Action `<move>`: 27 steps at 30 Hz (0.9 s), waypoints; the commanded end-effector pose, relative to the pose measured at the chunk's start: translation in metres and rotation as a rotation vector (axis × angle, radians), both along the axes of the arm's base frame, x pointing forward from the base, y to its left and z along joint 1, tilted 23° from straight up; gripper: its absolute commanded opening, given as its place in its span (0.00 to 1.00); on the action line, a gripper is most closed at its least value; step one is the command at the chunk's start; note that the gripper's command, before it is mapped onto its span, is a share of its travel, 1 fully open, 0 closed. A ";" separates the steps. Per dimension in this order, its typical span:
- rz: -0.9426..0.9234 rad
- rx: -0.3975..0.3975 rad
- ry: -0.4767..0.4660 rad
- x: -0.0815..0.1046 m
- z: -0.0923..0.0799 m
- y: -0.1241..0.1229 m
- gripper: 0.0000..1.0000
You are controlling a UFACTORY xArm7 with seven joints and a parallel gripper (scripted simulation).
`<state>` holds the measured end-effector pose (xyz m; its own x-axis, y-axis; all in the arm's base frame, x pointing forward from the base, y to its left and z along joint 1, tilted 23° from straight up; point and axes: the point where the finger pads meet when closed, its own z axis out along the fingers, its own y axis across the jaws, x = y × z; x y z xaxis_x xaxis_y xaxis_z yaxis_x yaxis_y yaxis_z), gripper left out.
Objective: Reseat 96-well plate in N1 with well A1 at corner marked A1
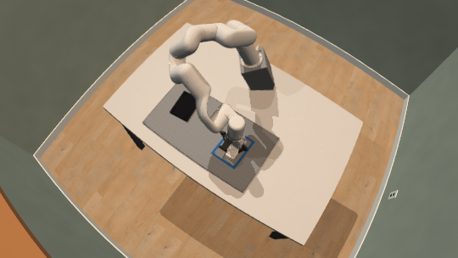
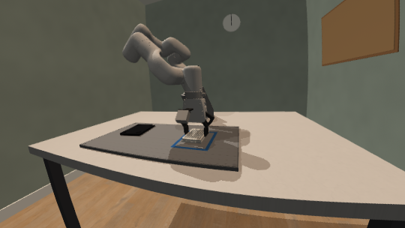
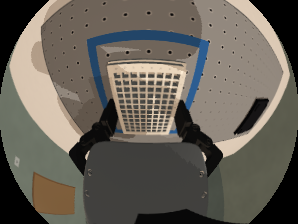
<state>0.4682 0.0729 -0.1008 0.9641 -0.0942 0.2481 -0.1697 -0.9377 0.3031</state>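
Plate (image 2: 193, 135), a pale gridded 96-well rectangle, lies within the blue taped outline B1 (image 2: 176, 145) on the grey perforated deck (image 2: 150, 148), toward the cream table's (image 2: 319, 151) near edge. Gripper (image 2: 195, 127) is clamped wide across its sides. Its cut corner is indistinct. Black nest N1 (image 2: 137, 129) sits apart.
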 end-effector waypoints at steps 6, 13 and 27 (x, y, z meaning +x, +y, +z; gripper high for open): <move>0.002 0.002 -0.003 0.001 0.000 0.001 0.00; 0.002 0.002 -0.003 0.001 -0.001 0.001 0.00; 0.002 0.002 -0.003 0.002 -0.003 0.000 0.00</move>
